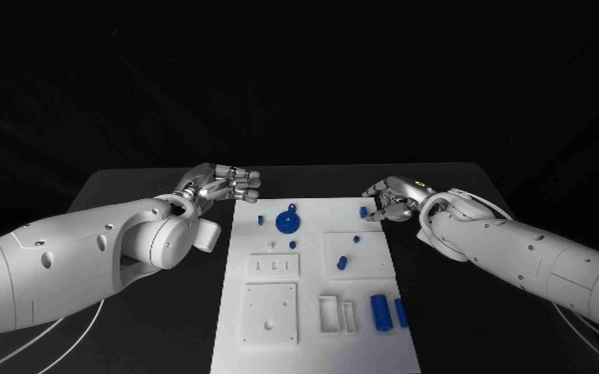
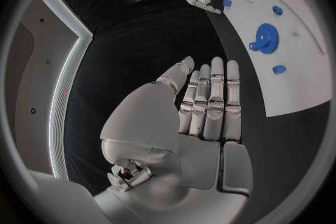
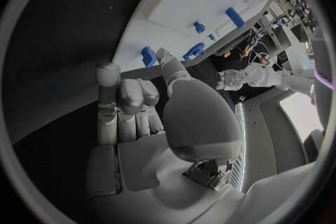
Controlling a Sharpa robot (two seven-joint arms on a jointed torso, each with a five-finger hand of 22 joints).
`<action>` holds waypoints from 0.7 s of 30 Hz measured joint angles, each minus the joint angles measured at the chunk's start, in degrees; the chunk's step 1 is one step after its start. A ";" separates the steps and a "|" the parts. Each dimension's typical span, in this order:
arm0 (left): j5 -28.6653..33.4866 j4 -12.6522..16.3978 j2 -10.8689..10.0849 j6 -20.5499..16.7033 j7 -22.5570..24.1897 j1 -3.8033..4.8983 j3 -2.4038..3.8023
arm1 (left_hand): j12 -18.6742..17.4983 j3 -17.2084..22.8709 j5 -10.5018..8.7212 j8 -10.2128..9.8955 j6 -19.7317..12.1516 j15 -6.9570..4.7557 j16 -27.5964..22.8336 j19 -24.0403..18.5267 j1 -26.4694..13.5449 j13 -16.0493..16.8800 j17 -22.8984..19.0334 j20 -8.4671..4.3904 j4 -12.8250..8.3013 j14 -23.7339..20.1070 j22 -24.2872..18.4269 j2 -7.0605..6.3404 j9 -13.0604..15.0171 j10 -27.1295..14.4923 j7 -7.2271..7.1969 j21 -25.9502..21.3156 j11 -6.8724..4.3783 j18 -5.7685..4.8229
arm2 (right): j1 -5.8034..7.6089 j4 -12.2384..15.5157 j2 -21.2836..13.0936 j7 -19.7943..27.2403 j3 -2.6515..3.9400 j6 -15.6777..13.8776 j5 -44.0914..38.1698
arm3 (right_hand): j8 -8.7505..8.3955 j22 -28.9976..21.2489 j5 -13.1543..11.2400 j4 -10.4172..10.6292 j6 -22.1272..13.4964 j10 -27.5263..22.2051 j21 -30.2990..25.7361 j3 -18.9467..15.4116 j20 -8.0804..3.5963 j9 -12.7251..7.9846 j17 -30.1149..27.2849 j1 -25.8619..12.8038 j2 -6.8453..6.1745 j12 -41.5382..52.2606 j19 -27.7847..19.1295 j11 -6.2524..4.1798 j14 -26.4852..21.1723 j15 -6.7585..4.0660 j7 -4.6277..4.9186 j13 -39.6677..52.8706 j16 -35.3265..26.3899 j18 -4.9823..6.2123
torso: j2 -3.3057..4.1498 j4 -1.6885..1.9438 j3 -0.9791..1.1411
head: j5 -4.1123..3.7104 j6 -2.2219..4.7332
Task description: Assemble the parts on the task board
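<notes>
A black table (image 1: 150,192) fills the scene under dark surroundings, and the white task board (image 1: 312,305) lies along its middle, running from the far part of the table toward the robot. On the board's far end sit a blue gear (image 1: 288,221) and several small blue pegs (image 1: 342,261), with white rectangular blocks (image 1: 273,267) further in and two longer blue parts (image 1: 382,312) standing side by side near the board's right edge (closer to the robot than the gear). The left hand (image 1: 228,183) hovers just off the board's far left corner, above the black table; the left wrist view shows its fingers (image 2: 213,101) straight and held side by side, with nothing in them. The right hand (image 1: 390,199) is at the board's far right edge, its fingertips right by a small blue part (image 1: 364,212); whether they pinch it or merely touch it cannot be told. No writing or label can be read anywhere on the board or arms.
</notes>
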 measured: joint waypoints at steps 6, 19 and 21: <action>0.00 -0.08 0.05 0.05 0.00 0.00 0.00 | 0.00 0.00 0.00 0.00 0.00 0.00 0.00 0.00 0.00 0.00 0.00 0.00 0.00 0.00 0.00 0.00 0.00 0.00 0.00 0.00 0.00 0.00 | -0.25 -0.20 0.26 0.32 0.00 0.57 0.00 | 0.00 0.00 0.21 -0.86 5.54 0.01 0.36 0.74 0.00 0.24 0.21 -0.81 1.26 0.37 0.00 0.00 0.00 0.00 -0.43 0.04 0.00 0.00 | -0.05 -0.08 -0.01 | -0.04 -0.07; 0.00 -0.19 0.14 0.14 -0.01 0.00 0.00 | 0.00 0.00 0.00 0.00 0.00 0.00 0.00 0.00 0.00 0.00 0.00 0.00 0.00 0.00 0.00 0.00 0.00 0.00 0.00 0.00 0.00 0.00 | -0.42 -0.60 0.79 0.50 0.00 1.06 -0.02 | 0.00 0.00 -3.40 -3.12 11.56 -0.11 1.37 9.97 -0.44 0.32 0.81 -3.45 2.53 0.65 0.01 -1.16 0.20 -0.19 -1.45 0.53 0.22 -0.06 | -0.05 -0.07 -0.03 | -0.20 -0.03; 0.00 -0.20 0.14 0.15 -0.02 0.00 0.00 | 0.00 0.00 0.00 0.00 0.00 0.00 0.00 0.00 0.00 0.00 0.00 0.00 0.00 0.00 0.01 0.00 0.00 0.00 0.00 0.00 0.00 0.00 | -0.46 -0.66 0.93 0.50 0.00 1.09 -0.03 | 0.00 0.00 -3.40 -3.13 11.37 -0.11 1.37 9.97 -0.44 0.32 0.81 -3.45 2.53 0.65 0.01 -1.15 0.20 -0.19 -1.64 0.54 0.22 -0.06 | -0.05 -0.07 -0.03 | -0.22 -0.03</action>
